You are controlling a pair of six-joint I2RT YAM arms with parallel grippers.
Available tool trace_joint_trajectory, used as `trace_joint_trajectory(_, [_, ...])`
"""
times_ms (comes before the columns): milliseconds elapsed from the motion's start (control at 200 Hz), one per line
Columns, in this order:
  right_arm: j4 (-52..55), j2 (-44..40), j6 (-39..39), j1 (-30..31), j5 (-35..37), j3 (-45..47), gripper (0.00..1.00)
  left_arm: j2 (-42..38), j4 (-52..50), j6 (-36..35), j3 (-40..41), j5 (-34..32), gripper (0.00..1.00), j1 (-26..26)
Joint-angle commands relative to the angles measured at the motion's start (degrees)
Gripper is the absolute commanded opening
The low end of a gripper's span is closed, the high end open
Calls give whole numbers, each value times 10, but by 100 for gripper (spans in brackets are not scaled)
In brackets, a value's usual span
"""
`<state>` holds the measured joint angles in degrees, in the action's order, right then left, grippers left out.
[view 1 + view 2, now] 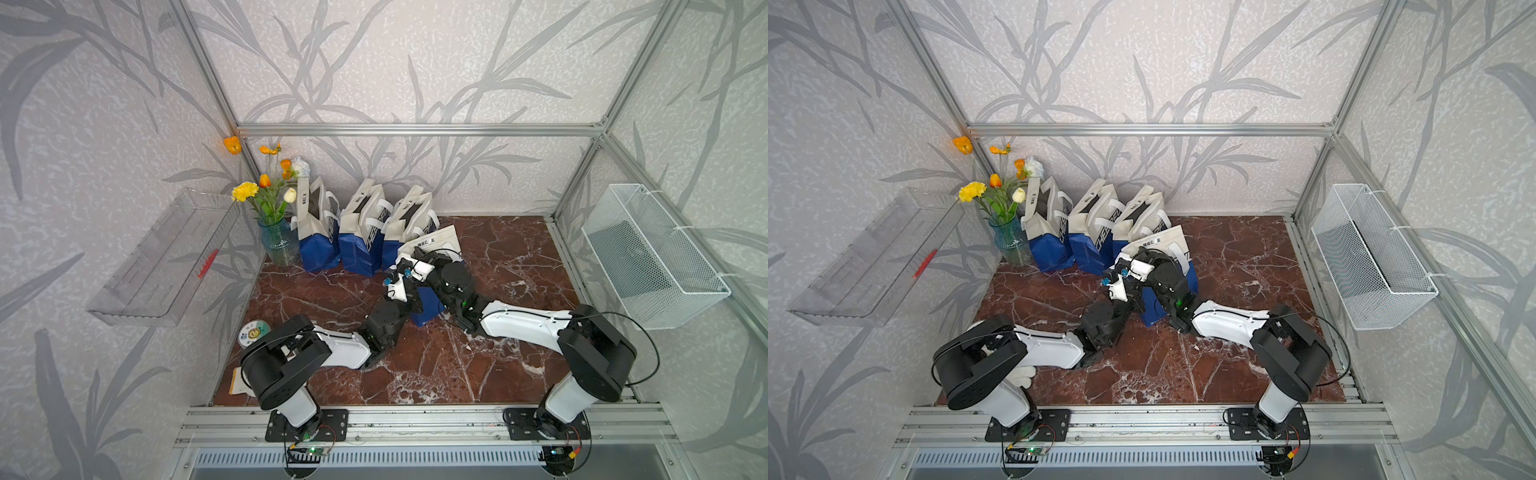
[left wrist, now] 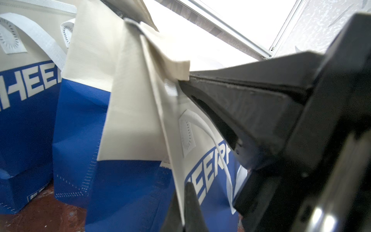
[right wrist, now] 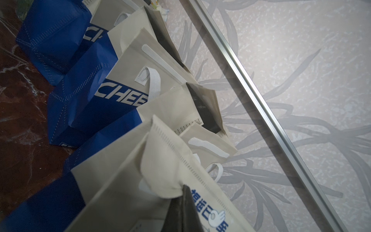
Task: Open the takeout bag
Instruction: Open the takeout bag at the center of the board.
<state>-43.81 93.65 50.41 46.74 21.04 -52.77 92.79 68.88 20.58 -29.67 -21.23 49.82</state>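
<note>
**Right side open, back-left blocked**

The counter (image 1: 519, 266) right of the takeout bag (image 1: 428, 309) lies bare to the rear wall (image 1: 498, 187). A flower vase (image 1: 280, 245) and three standing bags (image 1: 361, 232) line the back-left, packed side by side.

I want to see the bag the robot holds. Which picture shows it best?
The left wrist view: the takeout bag fills it, cream top, blue bottom, with the left pincer and right pincer shut on its edges. The right wrist view shows mostly its cream top. In both top views the arms hide most of it.
</note>
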Motion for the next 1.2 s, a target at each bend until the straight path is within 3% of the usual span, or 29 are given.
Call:
trace_joint_trajectory(0, [7,-43,-4,-15,49,-42,0,19,-31,-6,6,15,0,10])
trace_joint_trajectory(595, [162,-138,-61,-31,24,-55,0,46,-23,20,19,-11,0,11])
trace_joint_trajectory(865, [241,-160,35,-29,26,-79,0,48,-28,24,22,-12,0,11])
trace_joint_trajectory(1200, [355,-153,112,-11,114,-166,0,58,-62,21,15,-25,0,13])
